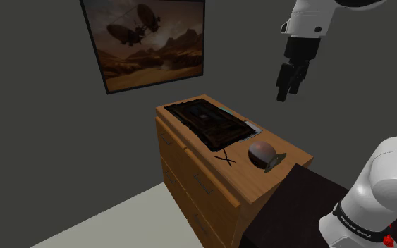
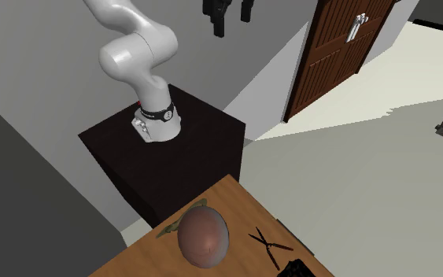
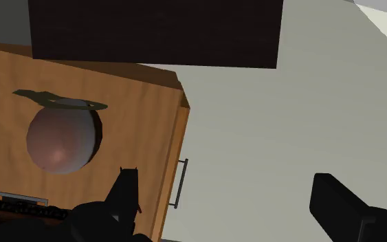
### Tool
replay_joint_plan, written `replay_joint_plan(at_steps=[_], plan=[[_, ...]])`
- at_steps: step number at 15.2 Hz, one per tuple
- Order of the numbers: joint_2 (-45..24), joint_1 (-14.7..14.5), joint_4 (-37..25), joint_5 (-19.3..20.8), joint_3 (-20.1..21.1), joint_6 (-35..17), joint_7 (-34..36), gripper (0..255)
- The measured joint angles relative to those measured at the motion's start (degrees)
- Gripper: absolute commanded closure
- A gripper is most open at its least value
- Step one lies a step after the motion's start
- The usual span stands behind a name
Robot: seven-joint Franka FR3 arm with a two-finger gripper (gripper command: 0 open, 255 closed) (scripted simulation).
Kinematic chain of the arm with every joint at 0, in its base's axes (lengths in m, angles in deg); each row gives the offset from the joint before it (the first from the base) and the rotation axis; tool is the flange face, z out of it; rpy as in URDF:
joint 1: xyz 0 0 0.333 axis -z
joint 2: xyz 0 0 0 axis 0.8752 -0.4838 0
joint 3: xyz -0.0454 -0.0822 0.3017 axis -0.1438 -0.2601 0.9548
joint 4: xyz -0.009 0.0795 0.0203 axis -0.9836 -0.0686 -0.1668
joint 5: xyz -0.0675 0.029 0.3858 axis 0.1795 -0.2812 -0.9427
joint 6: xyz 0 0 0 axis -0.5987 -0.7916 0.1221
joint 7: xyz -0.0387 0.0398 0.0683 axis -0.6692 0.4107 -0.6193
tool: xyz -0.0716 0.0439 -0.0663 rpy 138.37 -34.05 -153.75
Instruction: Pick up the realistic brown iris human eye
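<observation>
The eye (image 1: 262, 153) is a brownish-pink ball lying on the wooden dresser top (image 1: 197, 151) near the corner closest to the stand. A thin olive-green strip (image 3: 61, 100) sticks out beside the eye (image 3: 60, 137). My gripper (image 1: 288, 88) hangs high above the dresser's edge, well clear of the ball, and is open with nothing in it. In the wrist view the gripper (image 3: 233, 206) is over the floor next to the dresser (image 3: 137, 124), and the eye lies beyond one finger (image 3: 126, 196). From the second exterior view the eye (image 2: 204, 236) is near the bottom and the gripper (image 2: 229, 16) at the top.
Black pliers (image 1: 225, 158) lie on the dresser beside the eye. A dark tray-like object (image 1: 207, 121) covers the top's far half. The dark stand (image 2: 164, 157) abuts the dresser. A painting (image 1: 151, 39) hangs on the wall; a brown door (image 2: 337, 47) stands across the floor.
</observation>
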State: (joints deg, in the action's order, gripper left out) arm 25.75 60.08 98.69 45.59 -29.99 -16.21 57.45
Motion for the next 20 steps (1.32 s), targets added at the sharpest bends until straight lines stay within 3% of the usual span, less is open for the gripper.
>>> replay_joint_plan(at_steps=[3, 10, 20], plan=[[1.5, -0.3, 2.8, 0.9, -0.8, -1.3, -2.2, 0], [8.0, -1.4, 17.7, 6.8, -5.2, -10.0, -14.4, 0], [10.3, 1.0, 34.3, 19.6, -15.7, -26.2, -33.1, 0]])
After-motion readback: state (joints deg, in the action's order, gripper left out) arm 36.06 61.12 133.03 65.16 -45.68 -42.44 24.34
